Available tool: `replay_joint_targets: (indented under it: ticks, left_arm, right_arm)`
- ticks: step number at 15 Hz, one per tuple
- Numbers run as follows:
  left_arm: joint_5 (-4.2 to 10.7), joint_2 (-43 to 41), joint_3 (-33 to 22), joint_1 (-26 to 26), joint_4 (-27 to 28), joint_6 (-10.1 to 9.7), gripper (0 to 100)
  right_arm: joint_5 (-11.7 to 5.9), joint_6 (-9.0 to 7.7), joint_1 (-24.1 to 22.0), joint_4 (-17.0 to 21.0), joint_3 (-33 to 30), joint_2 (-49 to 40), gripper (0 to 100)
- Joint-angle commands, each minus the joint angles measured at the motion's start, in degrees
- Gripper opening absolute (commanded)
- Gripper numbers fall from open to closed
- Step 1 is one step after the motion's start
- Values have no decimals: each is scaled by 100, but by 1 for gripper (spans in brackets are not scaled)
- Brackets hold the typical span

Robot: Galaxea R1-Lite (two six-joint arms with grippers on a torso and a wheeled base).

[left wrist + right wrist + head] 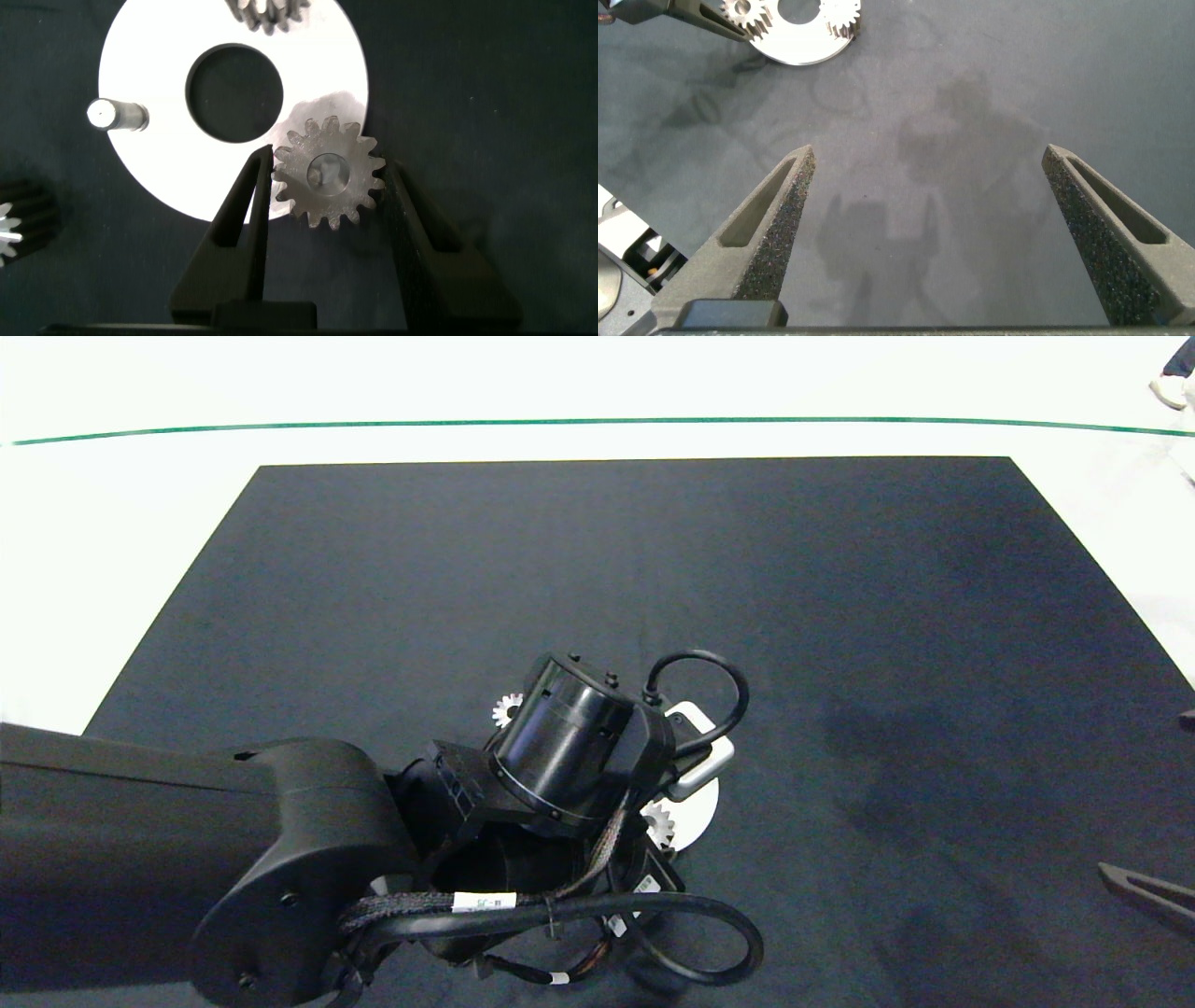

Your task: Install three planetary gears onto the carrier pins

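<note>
While the left gripper (322, 182) hangs at a slant over the white disc (149, 75), its two fingers stand spread, one on each side of a planetary gear (329, 175) seated at the disc's rim, with a pin end showing in the gear's centre hole. One finger (245, 210) just meets the teeth; the other stands a little apart. A second gear (266, 13) sits a third of the way round the disc's rim, and one bare carrier pin (114, 114) stands at the third place round the rim. The third gear (507, 709) lies on the black mat (840, 616) just beside the disc, on the side toward the mat's far edge. The disc lies near the mat's near edge, about midway along it. Over by the mat's right edge, the right gripper (929, 215) hangs with its fingers wide and nothing between them.
</note>
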Motion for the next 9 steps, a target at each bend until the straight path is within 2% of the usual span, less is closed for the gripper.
replay_joint_targets:
  ticks: [1,9]
  left_arm:
    - [15,-146,28,35,32,6,7]
    - [50,-296,107,35,147,-3,7]
  right_arm:
    - [-1,-31,12,10,1,-8,100]
    - [-1,-49,21,10,1,-43,100]
